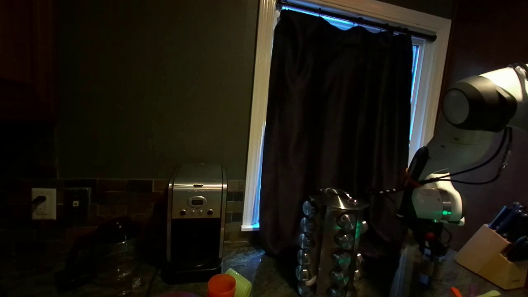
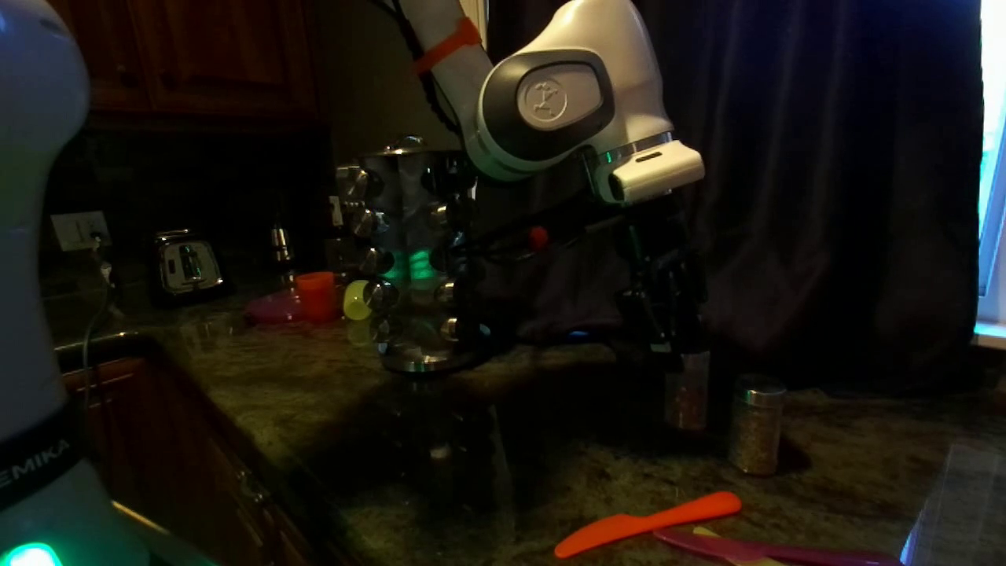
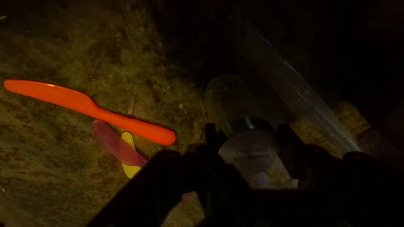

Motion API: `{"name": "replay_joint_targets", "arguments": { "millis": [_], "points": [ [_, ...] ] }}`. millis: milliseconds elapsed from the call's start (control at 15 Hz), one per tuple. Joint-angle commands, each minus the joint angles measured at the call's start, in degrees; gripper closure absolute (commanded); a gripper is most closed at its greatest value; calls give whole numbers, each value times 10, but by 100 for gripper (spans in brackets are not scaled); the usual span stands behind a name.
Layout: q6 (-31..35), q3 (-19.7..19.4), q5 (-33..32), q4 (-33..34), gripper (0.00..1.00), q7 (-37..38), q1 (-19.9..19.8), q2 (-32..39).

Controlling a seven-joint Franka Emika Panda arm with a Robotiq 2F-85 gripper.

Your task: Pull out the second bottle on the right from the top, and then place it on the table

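With my arm (image 2: 562, 102) bent downward, my fingers (image 3: 286, 142) gripped the bottle (image 2: 688, 397) by its lid, low at the table (image 2: 629, 472), contact unclear; a jar (image 2: 758, 432) stood near, the table's edge well apart.

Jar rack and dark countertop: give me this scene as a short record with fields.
lighting: dim
end effector: lid of a jar between its fingers; firm grip unclear
jar base: contact with table unclear
other jar: upright on the table, apart from that one
jar rack: standing on the table, jars in it
flat utensils: orange knife; purple one lying across a yellow one
orange cup: upright, green cup beside it
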Motion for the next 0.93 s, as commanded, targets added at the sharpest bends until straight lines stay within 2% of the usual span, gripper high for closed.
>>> {"name": "replay_joint_targets", "arguments": {
  "millis": [0,333,400,867],
  "points": [
    [-12,24,23,7,75,-3,-22,-1],
    [-8,52,44,14,75,-8,-51,8],
    [-3,81,14,16,75,14,-85,0],
    [0,160,15,36,75,11,-178,10]
  ]
}}
